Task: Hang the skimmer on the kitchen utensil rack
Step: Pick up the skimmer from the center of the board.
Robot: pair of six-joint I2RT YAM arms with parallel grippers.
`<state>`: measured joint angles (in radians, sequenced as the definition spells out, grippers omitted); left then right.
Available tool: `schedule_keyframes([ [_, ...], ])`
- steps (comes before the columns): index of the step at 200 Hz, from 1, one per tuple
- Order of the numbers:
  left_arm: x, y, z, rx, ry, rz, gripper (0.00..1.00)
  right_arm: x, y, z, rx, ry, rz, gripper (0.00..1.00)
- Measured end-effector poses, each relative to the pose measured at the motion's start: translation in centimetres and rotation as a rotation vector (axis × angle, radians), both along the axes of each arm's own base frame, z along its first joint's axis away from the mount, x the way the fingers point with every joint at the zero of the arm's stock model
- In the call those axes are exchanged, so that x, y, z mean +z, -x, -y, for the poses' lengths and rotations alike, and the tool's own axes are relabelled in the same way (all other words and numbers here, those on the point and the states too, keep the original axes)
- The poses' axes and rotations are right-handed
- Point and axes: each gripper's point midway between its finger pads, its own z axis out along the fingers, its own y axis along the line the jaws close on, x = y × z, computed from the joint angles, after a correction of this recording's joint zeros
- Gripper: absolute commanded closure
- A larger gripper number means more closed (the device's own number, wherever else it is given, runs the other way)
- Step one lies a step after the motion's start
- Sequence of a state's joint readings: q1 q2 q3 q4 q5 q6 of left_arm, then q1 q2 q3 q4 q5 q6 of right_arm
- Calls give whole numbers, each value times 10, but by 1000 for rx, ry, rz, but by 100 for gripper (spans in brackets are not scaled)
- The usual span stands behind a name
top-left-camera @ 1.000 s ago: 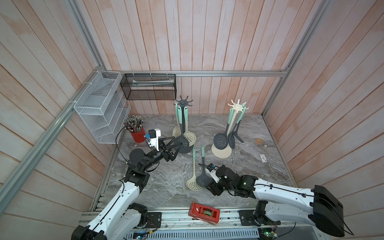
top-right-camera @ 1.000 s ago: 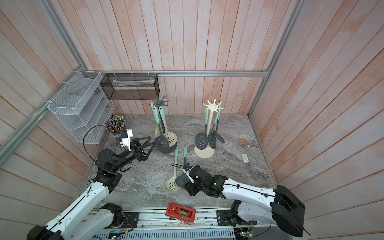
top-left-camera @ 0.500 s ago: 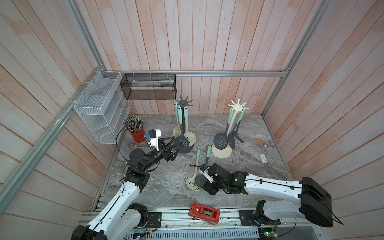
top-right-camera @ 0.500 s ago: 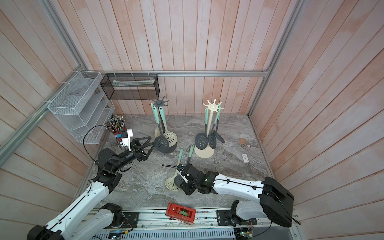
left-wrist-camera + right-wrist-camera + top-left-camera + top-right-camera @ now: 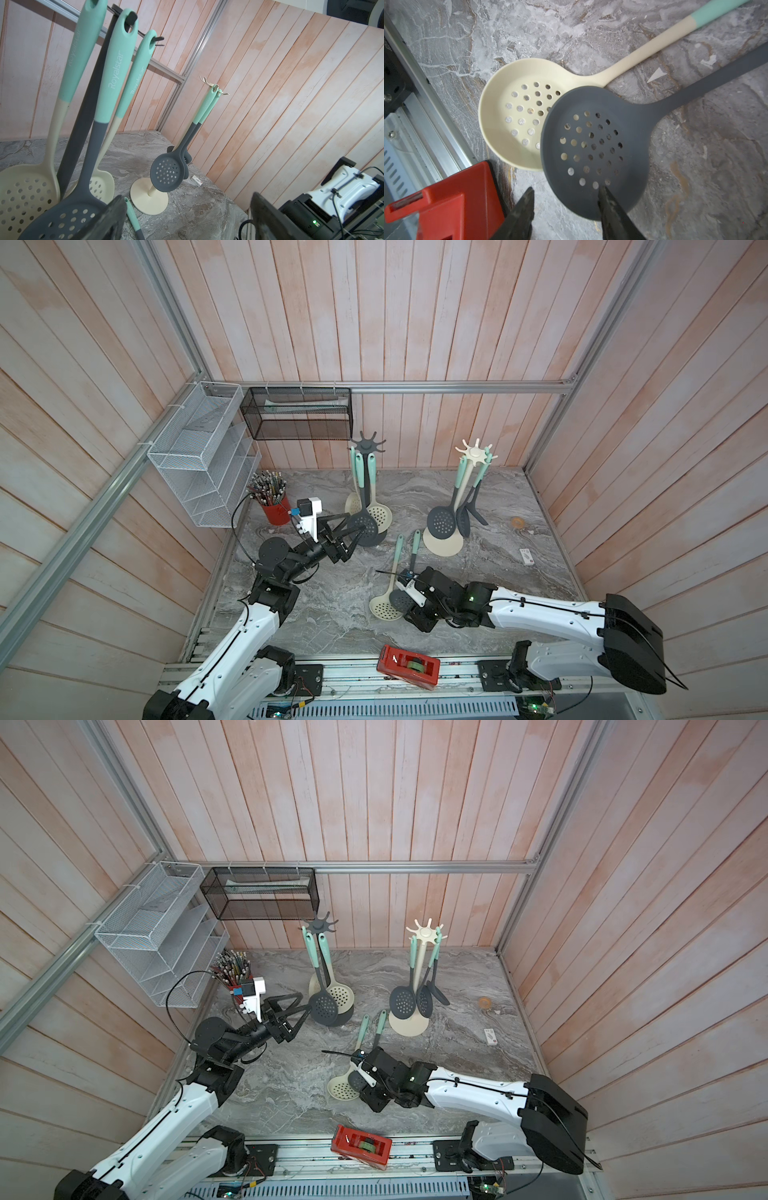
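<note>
Two skimmers lie side by side on the marble table. The dark grey skimmer (image 5: 593,145) overlaps the cream skimmer (image 5: 512,116), and both show in a top view, grey (image 5: 411,556) and cream (image 5: 384,608). My right gripper (image 5: 566,188) hangs open over the grey bowl's rim, one finger above the bowl and one beside it. The dark utensil rack (image 5: 365,445) and the cream utensil rack (image 5: 473,452) stand at the back, each hung with utensils. My left gripper (image 5: 187,216) is open and empty, close to the dark rack's hanging grey skimmer (image 5: 365,526).
A red tape dispenser (image 5: 408,666) sits on the front rail, close to my right gripper. A red pencil cup (image 5: 274,506) stands at the back left under a white wire shelf (image 5: 199,460) and a black mesh basket (image 5: 297,414). A small white box (image 5: 527,556) lies right.
My right arm has slid left and forward to the grey skimmer's bowl, and its jaws have narrowed. Both skimmers' handles have swung to the right. The left arm has not moved.
</note>
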<state>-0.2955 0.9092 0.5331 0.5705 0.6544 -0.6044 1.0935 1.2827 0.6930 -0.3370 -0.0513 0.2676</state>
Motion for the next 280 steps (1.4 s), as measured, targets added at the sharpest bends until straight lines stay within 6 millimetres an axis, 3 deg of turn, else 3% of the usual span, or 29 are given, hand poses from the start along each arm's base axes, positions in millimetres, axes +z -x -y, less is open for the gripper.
schedule_keyframes([
  [32,-1,-1,0,-1,1,-3,6,-9,0,0,14,33,-6,50],
  [80,-1,-1,0,-1,4,-5,6,-15,-6,-6,34,70,3,63],
  [154,-1,-1,0,-1,4,-5,6,-4,-9,-24,152,65,63,100],
  [231,-1,-1,0,-1,5,-8,6,15,-11,-32,231,23,89,100],
  [280,-3,-1,0,-2,7,-23,6,67,-7,-33,256,-94,156,100],
])
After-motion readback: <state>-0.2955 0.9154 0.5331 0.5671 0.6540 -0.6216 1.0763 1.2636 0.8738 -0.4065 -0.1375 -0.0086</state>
